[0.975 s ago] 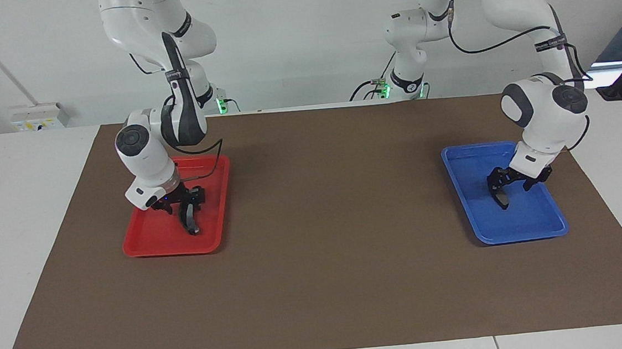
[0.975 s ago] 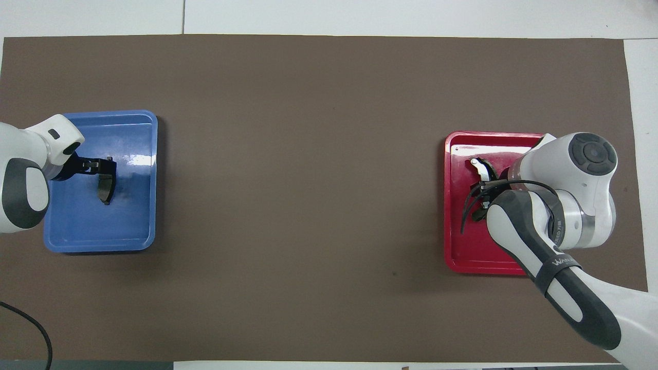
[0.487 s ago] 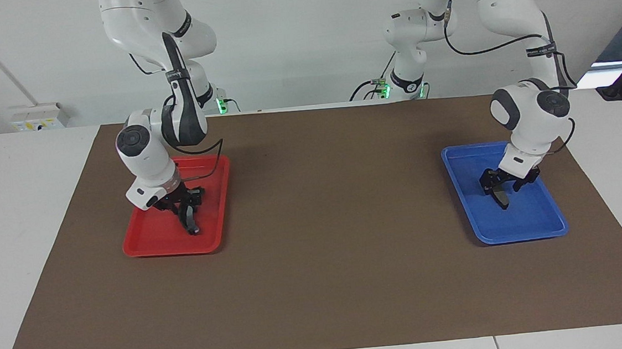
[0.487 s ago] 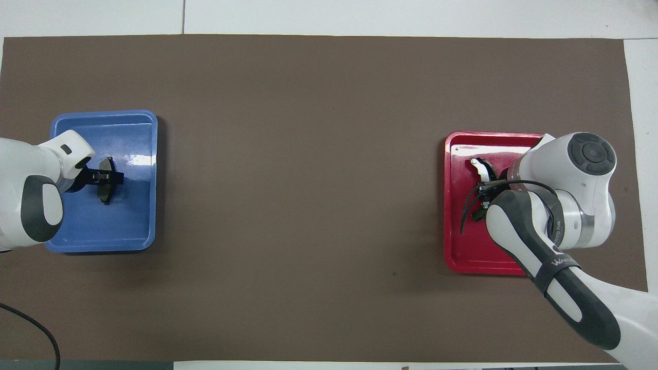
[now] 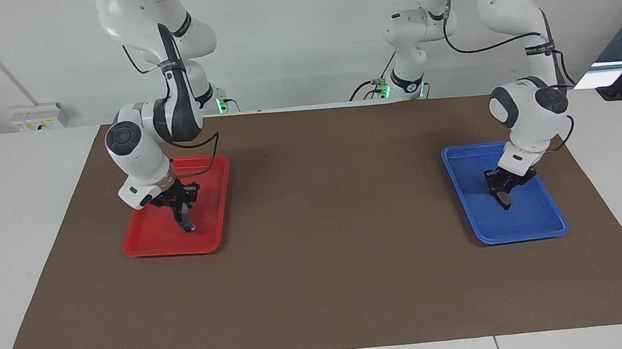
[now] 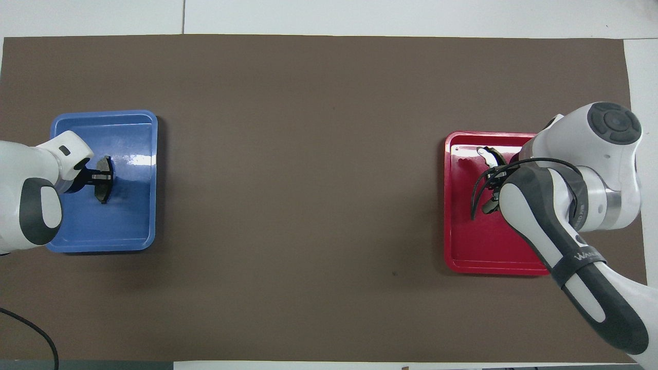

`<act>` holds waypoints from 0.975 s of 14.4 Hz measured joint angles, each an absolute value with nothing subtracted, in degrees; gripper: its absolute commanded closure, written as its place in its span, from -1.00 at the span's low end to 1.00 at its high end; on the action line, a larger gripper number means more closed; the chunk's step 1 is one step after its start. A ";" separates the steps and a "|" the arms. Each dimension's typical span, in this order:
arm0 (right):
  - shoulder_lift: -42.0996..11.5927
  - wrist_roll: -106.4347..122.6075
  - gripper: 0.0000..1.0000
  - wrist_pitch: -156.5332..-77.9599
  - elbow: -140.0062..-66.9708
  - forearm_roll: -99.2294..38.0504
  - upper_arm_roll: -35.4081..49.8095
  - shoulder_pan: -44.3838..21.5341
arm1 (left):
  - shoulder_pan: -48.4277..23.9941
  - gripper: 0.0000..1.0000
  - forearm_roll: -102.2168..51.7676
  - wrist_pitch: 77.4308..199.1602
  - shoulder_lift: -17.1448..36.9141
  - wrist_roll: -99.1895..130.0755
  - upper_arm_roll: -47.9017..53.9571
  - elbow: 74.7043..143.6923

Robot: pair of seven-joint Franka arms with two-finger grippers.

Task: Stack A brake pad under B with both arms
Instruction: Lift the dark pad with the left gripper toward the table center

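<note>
The short dark grey A brake pad (image 5: 504, 200) (image 6: 104, 181) is in the blue tray (image 5: 531, 223) (image 6: 103, 231). My left gripper (image 5: 503, 192) (image 6: 101, 177) is low in that tray and shut on the pad across its middle. The crescent B pad (image 5: 187, 221), with its pale strip (image 6: 487, 154), hangs from my right gripper (image 5: 183, 209), which is shut on it just above the red tray (image 5: 150, 242) (image 6: 478, 252). In the overhead view the right arm hides most of that gripper.
A brown mat (image 5: 339, 250) covers the table between the two trays, which lie at opposite ends of it. White table shows around the mat's edges.
My left gripper moved over the A pad and shut on it. My right gripper lifted the B pad a little and shifted it toward the right arm's end.
</note>
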State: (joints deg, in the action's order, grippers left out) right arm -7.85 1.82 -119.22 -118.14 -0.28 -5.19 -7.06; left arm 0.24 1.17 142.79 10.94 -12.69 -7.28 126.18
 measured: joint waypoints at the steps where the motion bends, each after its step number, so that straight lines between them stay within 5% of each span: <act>1: -7.16 1.82 0.89 -115.47 -115.25 -0.28 -5.19 -7.06 | 0.22 0.98 1.17 141.79 10.59 -12.69 -7.18 125.73; 7: -4.80 1.82 0.89 -93.68 -97.86 -0.47 -5.16 -7.09 | -5.80 0.98 1.16 122.14 4.98 -7.86 -6.10 115.21; 14: -5.50 1.83 0.87 -92.79 -97.14 -0.56 -5.08 -7.15 | -25.78 0.98 1.15 122.84 6.65 15.89 -5.40 114.52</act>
State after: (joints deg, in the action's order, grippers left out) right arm -5.50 1.83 -92.79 -97.14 -0.56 -5.08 -7.15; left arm -25.78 1.15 122.84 6.65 15.89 -5.40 114.52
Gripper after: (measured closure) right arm 0.586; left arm 0.621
